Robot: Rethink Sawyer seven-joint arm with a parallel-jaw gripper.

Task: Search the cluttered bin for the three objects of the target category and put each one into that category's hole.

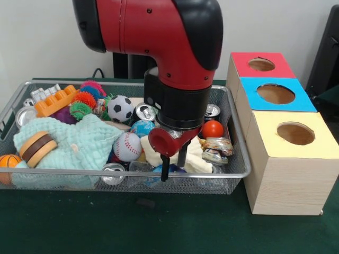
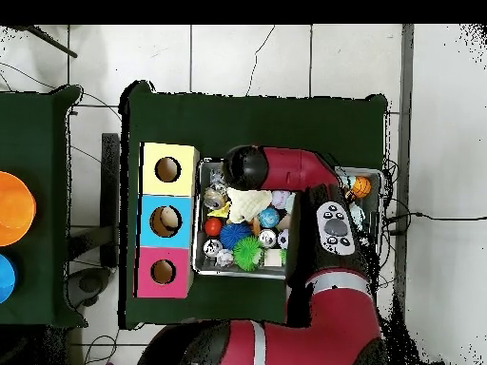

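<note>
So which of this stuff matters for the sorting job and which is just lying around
Part of the job:
- bin
- claw, over the bin's clutter
- red-topped box, blue-topped box, yellow-topped box, each with a hole
- the clutter itself; the target category doesn't show

Just lying about:
- orange disc on the neighbouring table
- blue disc beside it

The red and black arm (image 1: pixel 159 37) comes down from the top of the front view, bends at a thick elbow and ends in a black wrist pointing straight down. Below the wrist hangs the gripper (image 1: pixel 172 161), red at its base, with dark fingers pointing down. It is open, as can be seen from the front view.
</note>
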